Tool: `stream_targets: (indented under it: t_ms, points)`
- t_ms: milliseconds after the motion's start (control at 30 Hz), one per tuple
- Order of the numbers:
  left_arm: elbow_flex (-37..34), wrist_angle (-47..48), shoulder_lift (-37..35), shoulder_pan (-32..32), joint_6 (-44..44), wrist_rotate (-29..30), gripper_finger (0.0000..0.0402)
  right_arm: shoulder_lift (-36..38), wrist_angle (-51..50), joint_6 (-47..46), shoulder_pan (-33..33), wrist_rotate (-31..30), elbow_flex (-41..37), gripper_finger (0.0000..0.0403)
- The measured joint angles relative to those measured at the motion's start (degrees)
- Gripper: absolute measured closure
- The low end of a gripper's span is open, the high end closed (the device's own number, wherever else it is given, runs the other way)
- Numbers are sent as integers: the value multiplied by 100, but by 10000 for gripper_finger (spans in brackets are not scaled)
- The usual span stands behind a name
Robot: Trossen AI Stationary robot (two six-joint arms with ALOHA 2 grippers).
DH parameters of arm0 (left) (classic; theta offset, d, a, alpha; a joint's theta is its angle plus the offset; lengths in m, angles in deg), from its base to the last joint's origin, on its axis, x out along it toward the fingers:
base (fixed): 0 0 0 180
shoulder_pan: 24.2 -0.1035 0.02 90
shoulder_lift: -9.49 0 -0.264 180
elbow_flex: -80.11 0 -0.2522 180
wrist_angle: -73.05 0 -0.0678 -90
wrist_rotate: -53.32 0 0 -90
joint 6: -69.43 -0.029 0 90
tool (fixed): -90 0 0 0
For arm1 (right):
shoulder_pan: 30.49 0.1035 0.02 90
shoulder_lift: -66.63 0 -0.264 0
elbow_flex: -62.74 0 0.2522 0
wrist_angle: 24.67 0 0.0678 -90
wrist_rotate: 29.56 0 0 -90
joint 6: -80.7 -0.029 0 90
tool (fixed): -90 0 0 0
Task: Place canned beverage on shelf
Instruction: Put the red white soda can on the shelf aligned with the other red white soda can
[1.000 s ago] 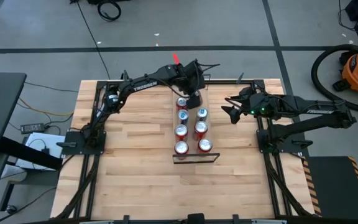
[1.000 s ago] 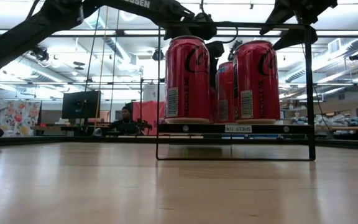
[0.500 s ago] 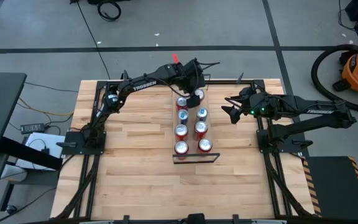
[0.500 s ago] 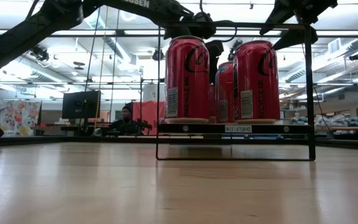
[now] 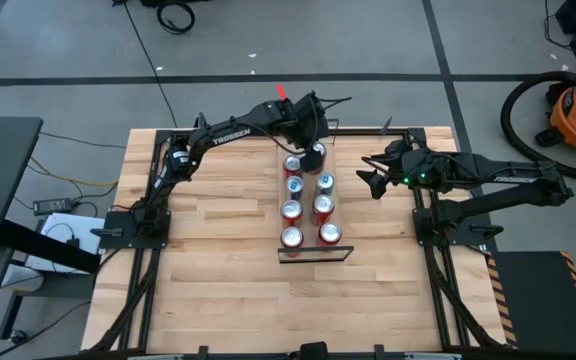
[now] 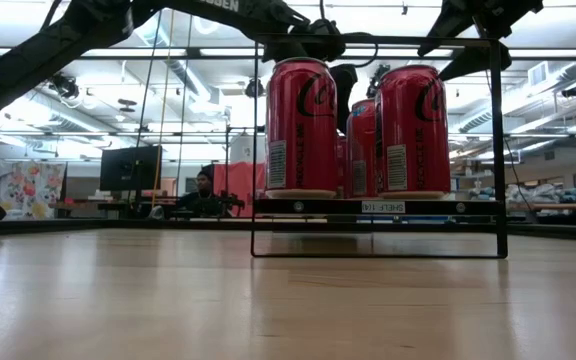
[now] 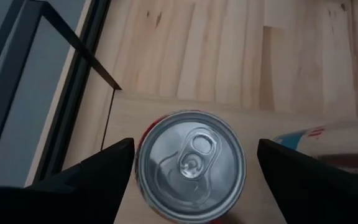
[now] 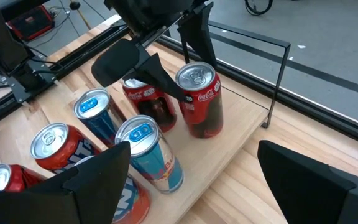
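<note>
Over the far end of the shelf (image 5: 308,205), the left pincer (image 5: 313,152) hangs spread wide above a red can (image 8: 199,99), fingers (image 7: 98,177) clear of it on both sides. That can stands upright on the shelf's far end, at 12 o'clock from the other cans (image 5: 292,210) lined in two rows. At 3 o'clock the right pincer (image 5: 371,172) waits open above the bench (image 5: 208,260).

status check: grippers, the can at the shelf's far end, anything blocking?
Left gripper open, straddling the red can, clear of its sides. Can upright on the shelf. Right gripper open, waiting beside the shelf. Nothing blocking.
</note>
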Motion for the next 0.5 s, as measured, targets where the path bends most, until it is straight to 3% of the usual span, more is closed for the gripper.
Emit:
stream_targets:
  t_ms: [200,400,500]
  points:
    - [83,-77,-73,-12,209,35,49,0,-2,-50,-79,105,0,39]
    - [677,41,-154,-45,510,86,54,-180,42,446,-513,756,0,39]
    - [557,-78,-464,56,602,116,66,-339,195,950,-787,1245,0,39]
